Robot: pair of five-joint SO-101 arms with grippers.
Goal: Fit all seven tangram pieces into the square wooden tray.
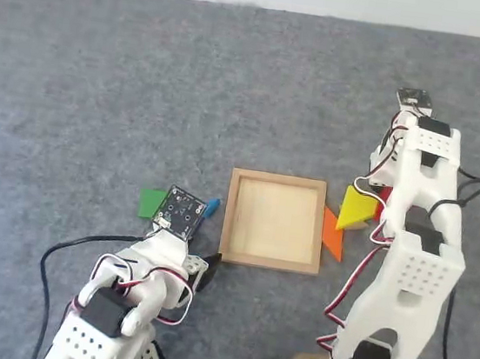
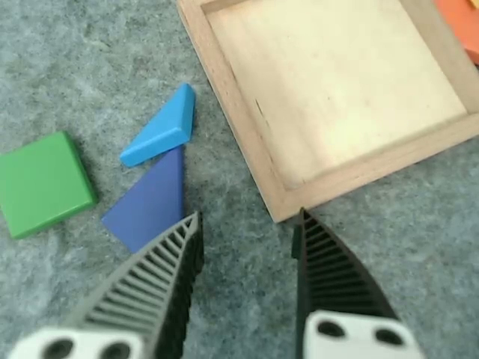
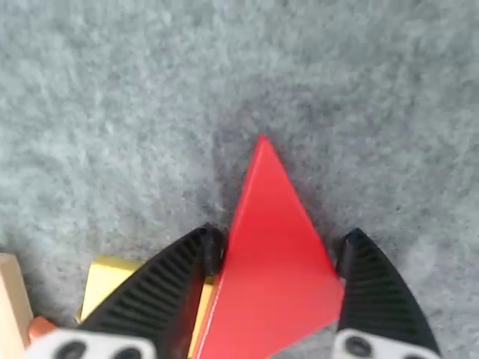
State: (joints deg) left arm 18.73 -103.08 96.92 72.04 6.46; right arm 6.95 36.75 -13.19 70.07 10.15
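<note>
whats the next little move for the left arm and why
Probably slide the open left gripper sideways over the dark blue triangle. It hangs over bare carpet between that piece and the corner of the wooden tray, which holds no pieces yet.

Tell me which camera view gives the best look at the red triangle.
The right wrist view: the red triangle is close up, its whole pointed end showing, between the fingers of the right gripper. The high view shows a red sliver of it beside the yellow triangle, mostly hidden by the right arm.
</note>
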